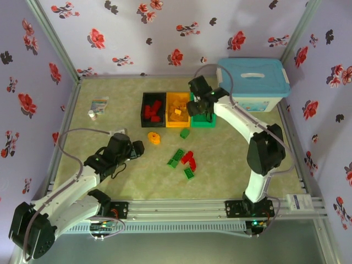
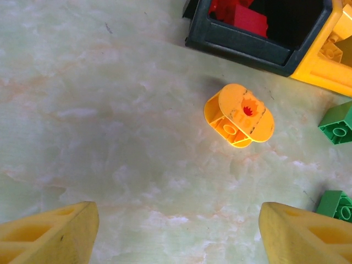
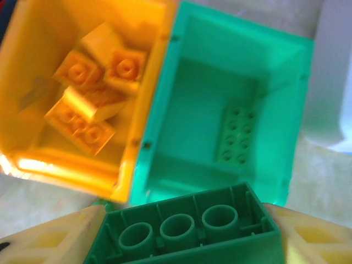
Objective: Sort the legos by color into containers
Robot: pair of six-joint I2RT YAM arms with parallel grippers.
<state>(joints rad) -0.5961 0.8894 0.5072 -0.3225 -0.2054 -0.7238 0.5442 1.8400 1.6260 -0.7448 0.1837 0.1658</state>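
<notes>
The containers stand in a row at mid-table: a black bin (image 1: 143,110) with red legos (image 1: 153,110), an orange bin (image 1: 177,125) and a green bin (image 1: 202,125). My right gripper (image 1: 199,110) hangs over the green bin (image 3: 203,93), shut on a long green lego (image 3: 187,231), underside up. One green brick (image 3: 237,135) lies inside it; several orange bricks (image 3: 93,104) fill the orange bin (image 3: 33,66). Loose green legos (image 1: 177,157) and red legos (image 1: 188,159) lie in front. My left gripper (image 2: 179,236) is open and low over bare table, left of the loose bricks.
An orange cylinder (image 2: 239,115) lies ahead of the left gripper, near the black bin (image 2: 236,44). Green bricks (image 2: 338,124) sit to its right. A white box with a light-blue lid (image 1: 253,82) stands at back right. A small bottle (image 1: 92,115) and a packet (image 1: 99,104) sit at back left.
</notes>
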